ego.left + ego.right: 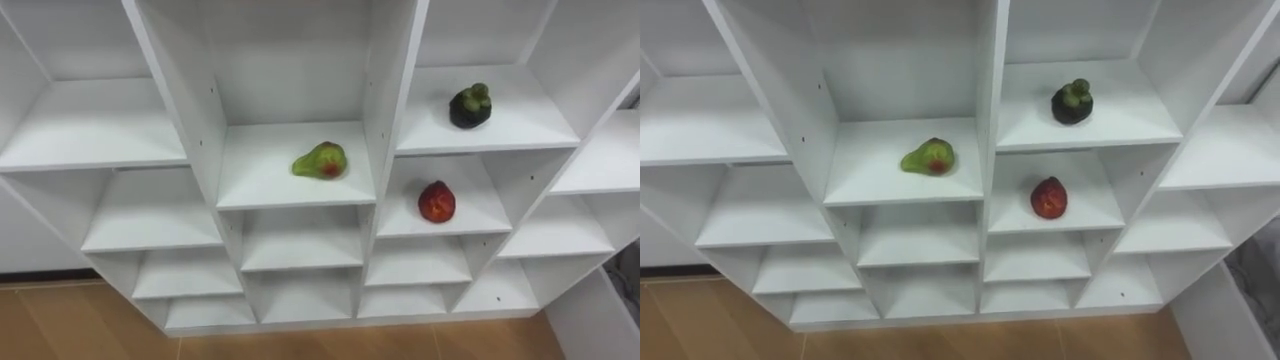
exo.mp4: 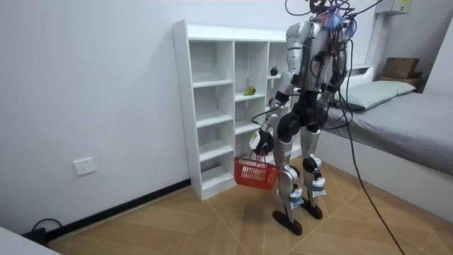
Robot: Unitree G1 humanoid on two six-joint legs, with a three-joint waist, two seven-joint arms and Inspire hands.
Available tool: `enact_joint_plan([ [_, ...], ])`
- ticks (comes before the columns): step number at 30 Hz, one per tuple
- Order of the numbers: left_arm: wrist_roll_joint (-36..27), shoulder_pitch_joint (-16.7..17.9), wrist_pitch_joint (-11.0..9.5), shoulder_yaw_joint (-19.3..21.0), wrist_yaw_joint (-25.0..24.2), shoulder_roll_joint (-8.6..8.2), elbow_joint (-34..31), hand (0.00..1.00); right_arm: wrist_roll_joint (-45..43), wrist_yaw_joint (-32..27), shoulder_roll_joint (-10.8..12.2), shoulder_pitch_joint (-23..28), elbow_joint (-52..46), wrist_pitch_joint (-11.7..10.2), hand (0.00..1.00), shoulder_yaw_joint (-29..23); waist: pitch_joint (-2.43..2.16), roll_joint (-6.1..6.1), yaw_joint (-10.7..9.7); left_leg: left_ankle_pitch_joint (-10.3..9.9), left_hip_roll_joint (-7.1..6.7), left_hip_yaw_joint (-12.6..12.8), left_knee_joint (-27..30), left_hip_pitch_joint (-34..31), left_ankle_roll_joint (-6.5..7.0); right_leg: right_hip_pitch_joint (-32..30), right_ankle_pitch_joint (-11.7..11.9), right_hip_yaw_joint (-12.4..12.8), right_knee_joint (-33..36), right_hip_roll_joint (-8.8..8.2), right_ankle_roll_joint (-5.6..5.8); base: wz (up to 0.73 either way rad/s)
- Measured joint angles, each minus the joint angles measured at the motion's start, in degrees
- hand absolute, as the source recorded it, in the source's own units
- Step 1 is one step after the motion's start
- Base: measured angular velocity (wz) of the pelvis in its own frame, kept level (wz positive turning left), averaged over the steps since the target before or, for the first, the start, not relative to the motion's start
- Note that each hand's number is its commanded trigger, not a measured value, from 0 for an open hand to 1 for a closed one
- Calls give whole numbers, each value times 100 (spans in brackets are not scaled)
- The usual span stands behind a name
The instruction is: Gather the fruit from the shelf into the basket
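The green fruit [image 1: 321, 160], red fruit [image 1: 436, 202] and dark fruit [image 1: 470, 105] are sitting on separate closet [image 1: 385, 100] shelves, appearing light, rounded and bruisable, each warranting a gentle wrap around its middle, while the left hand [image 2: 260, 142] is curling its fingers round the handle of the red basket [image 2: 255, 172]

in the shelves [image 1: 390, 80], the mango [image 1: 321, 160] lay in a middle-column compartment. the mangosteen [image 1: 470, 105] sat at its two o'clock, one column over, with the peach [image 1: 436, 202] one compartment below, at the mangosteen's six o'clock. the basket [image 2: 255, 172] hung from the left hand [image 2: 262, 140] before the shelves.
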Motion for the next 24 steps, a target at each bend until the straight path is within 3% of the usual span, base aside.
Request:
enact_joint_plan([
  [5, -19, 130, -163, -14, 53, -8, -314, 100, -8, -259, 64, 622, -1850, -341, 0, 121, -12, 5, 3, 0, 4, 18, -2, -2, 0, -35, 2, 18, -12, 0, -3, -2],
  [10, -139, 187, -382, -22, 279, -8, -301, 100, -88, -557, 110, 1049, -3292, -487, 0, 135, 4, 42, -32, -1, 20, 117, -28, -3, -2, -71, 15, 72, -9, 19, -11, -9],
  [16, -232, 205, -488, -23, 291, -7, -275, 100, -154, -796, 121, 1080, -4545, -676, 0, 146, -15, 79, -57, -22, 60, 149, -15, -111, -15, -164, 73, 77, 2, 53, -28, -3],
  [19, -238, 233, -525, -23, 295, -5, -264, 100, -276, -1037, 97, 1057, -4923, -914, 0, 144, -17, 108, -33, -21, 61, 158, -6, -115, -15, -151, 83, 80, 1, 58, -29, 0],
  [24, -245, 219, -619, -71, 287, 10, -236, 100, -727, -1403, 77, 938, -5669, -992, 0, 147, -29, 174, -3, -20, 75, 222, 39, -204, -14, -291, 86, 129, 86, 62, -32, -6],
])
